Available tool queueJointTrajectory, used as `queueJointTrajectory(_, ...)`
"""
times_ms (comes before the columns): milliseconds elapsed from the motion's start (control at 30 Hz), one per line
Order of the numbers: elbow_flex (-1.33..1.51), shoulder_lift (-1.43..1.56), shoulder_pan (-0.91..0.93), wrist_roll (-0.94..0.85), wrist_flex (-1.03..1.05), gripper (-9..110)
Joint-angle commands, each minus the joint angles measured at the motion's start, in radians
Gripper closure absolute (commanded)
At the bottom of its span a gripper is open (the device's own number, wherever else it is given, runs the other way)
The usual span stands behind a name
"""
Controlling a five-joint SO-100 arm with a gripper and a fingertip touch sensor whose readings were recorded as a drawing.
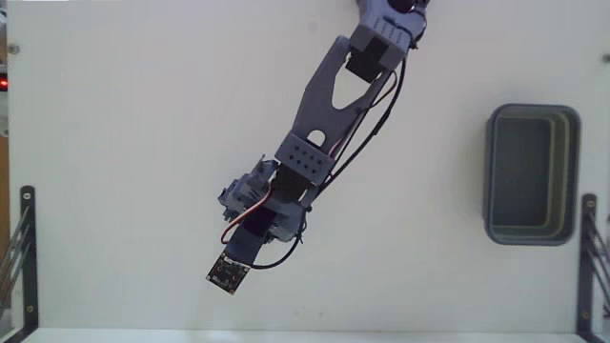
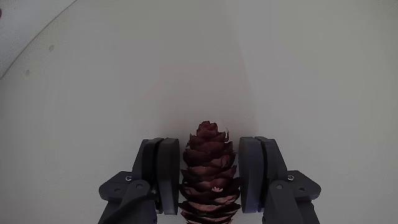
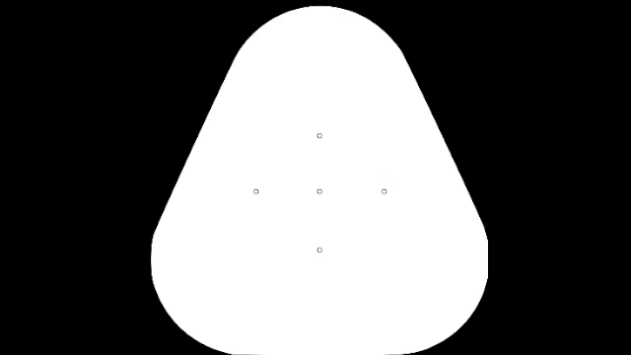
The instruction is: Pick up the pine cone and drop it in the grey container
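Note:
In the wrist view the reddish-brown pine cone [image 2: 210, 171] stands upright between my two dark grey fingers [image 2: 163, 168], which press against both of its sides. My gripper [image 2: 209, 144] is shut on it, with the white table behind; I cannot tell whether the cone is off the surface. In the fixed view the gripper [image 1: 246, 195] points down left of the table's middle, and the arm hides the cone there. The grey container [image 1: 530, 171] sits empty at the right side, far from the gripper.
The grey arm [image 1: 329, 105] reaches in from the top of the fixed view. A small dark camera board [image 1: 229, 274] sticks out below the gripper. Black metal brackets [image 1: 21, 248] stand at the table's lower left and lower right edges.

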Motion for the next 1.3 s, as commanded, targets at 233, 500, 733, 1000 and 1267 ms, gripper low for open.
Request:
queueJointTrajectory(233, -0.002, 0.06, 0.007, 0.0, -0.004, 48)
queueJointTrajectory(500, -0.002, 0.06, 0.007, 0.0, -0.004, 50)
queueJointTrajectory(733, -0.002, 0.06, 0.007, 0.0, -0.004, 53)
queueJointTrajectory(1000, -0.002, 0.06, 0.007, 0.0, -0.004, 55)
queueJointTrajectory(1267, -0.002, 0.06, 0.007, 0.0, -0.004, 56)
